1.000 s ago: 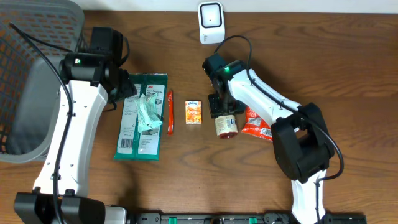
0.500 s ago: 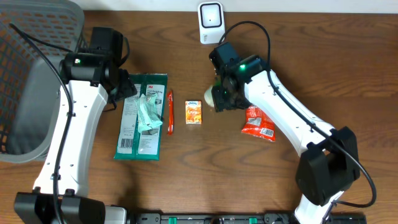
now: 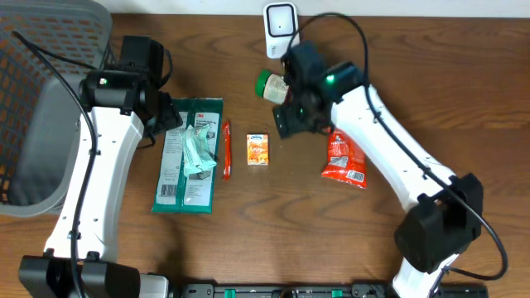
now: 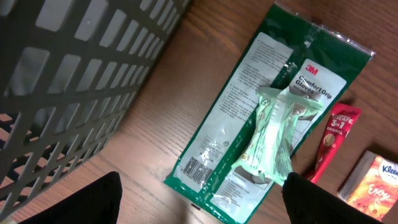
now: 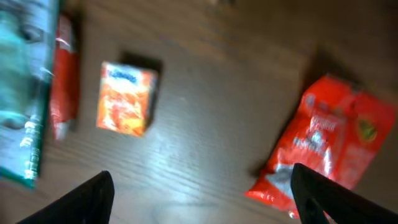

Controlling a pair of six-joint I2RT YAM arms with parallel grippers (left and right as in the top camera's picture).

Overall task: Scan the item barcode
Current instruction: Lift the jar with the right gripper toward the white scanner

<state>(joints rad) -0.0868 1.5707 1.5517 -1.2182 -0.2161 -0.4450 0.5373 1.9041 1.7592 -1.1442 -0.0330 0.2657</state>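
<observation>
Your right tool point(image 5: 200, 177) stands spread wide, with nothing between its fingers; under it you see the worktop point(image 5: 211, 106), the orange box point(image 5: 126, 98) and the red packet point(image 5: 320, 143). The green-lidded jar point(image 3: 269, 85) is tipped with its lid to the left, just in front of the scanner point(image 3: 280, 29) and close beside the right wrist. You cannot tell whether they touch. Your left tool point(image 4: 199, 180) is spread too, above the green 3M pack point(image 4: 273, 118).

both arms stretched forward, left end effector point(image 4: 200, 190) jaws spread wide, right end effector point(image 5: 202, 180) likewise spread
</observation>
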